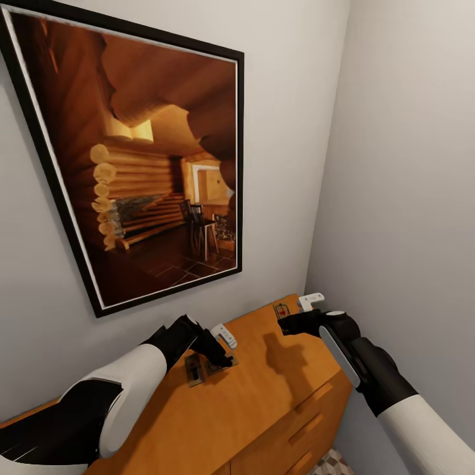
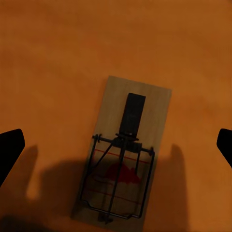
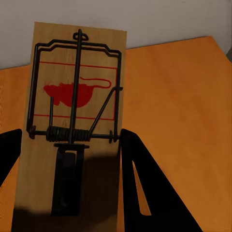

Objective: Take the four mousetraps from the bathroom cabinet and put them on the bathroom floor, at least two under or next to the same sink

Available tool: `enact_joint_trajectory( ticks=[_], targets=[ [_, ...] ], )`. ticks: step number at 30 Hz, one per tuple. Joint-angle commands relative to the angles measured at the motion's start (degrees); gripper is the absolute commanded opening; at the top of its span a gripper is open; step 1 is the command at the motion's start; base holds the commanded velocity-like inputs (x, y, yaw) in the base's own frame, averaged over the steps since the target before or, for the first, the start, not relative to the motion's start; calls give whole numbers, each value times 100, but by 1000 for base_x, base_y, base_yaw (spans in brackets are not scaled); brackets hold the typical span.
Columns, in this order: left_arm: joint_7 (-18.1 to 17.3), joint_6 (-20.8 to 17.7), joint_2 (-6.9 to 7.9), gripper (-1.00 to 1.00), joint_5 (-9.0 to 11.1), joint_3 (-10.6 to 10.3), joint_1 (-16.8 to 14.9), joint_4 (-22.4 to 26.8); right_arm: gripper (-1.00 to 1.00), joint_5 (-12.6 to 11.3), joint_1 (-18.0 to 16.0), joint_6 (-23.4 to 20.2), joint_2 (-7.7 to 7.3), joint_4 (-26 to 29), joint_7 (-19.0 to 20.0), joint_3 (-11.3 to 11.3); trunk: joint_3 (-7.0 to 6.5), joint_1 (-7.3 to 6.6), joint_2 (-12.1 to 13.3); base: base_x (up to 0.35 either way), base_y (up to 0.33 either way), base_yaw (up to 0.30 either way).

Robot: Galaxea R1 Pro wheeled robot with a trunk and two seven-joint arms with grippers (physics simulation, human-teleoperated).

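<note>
Picking stage, nothing delivered as far as I can see. Both arms are over the cabinet (image 1: 264, 389) top, under the framed picture (image 1: 138, 165).

Left claw (image 1: 221, 348) hovers above a trap (image 2: 123, 150) lying flat on the wood. In the left wrist view its fingers (image 2: 10, 150) stand wide apart either side of the board, clear of it: open, holding nothing. Head view shows what looks like two traps side by side there (image 1: 204, 368).

Right claw (image 1: 298, 315) is at the back corner by the wall, at another trap (image 3: 75, 121). In the right wrist view the fingers (image 3: 145, 183) flank the board closely, one seems against its edge. Whether it's actually clamped, can't tell.

Three traps visible at most, all on the cabinet. A sliver of floor (image 1: 333, 463) shows bottom right, bare. Left to do: grasp, carry, set down all four, two by the sink.
</note>
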State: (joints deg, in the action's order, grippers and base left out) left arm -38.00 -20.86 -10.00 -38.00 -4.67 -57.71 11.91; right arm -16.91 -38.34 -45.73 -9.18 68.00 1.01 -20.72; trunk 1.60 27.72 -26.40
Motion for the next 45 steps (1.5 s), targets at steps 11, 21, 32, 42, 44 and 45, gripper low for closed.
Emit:
enact_joint_trajectory(
  ticks=[11, 21, 32, 42, 44, 45],
  targets=[
    [-15, -41, 0, 100, 3, -25, -3, 13, -100, -14, -7, -102, -51, 254, 13, 125, 13, 4, -13, 0, 0, 0],
    [-15, -42, 0, 100, 0, -25, -4, 13, -100, -14, -7, -137, -50, 260, 13, 322, 139, 157, -293, 0, 0, 0],
    [-15, -46, 0, 100, 1, -25, -3, 13, -100, -14, -7, -138, -49, 251, 13, 323, 247, 289, -534, 0, 0, 0],
    [-411, -64, 0, 100, 8, -25, -3, 10, -100, -14, -7, -138, -49, 249, 13, 323, 247, 289, -534, 0, 0, 0],
    [-531, -66, 0, 100, 6, -25, -3, 9, -100, -14, -7, -138, -49, 246, 13, 319, 247, 289, -534, 0, 0, 0],
    [-579, -66, 0, 100, 5, -25, -3, 7, -100, -16, -7, -138, -49, 244, 13, 317, 247, 289, -534, 0, 0, 0]
  ],
)
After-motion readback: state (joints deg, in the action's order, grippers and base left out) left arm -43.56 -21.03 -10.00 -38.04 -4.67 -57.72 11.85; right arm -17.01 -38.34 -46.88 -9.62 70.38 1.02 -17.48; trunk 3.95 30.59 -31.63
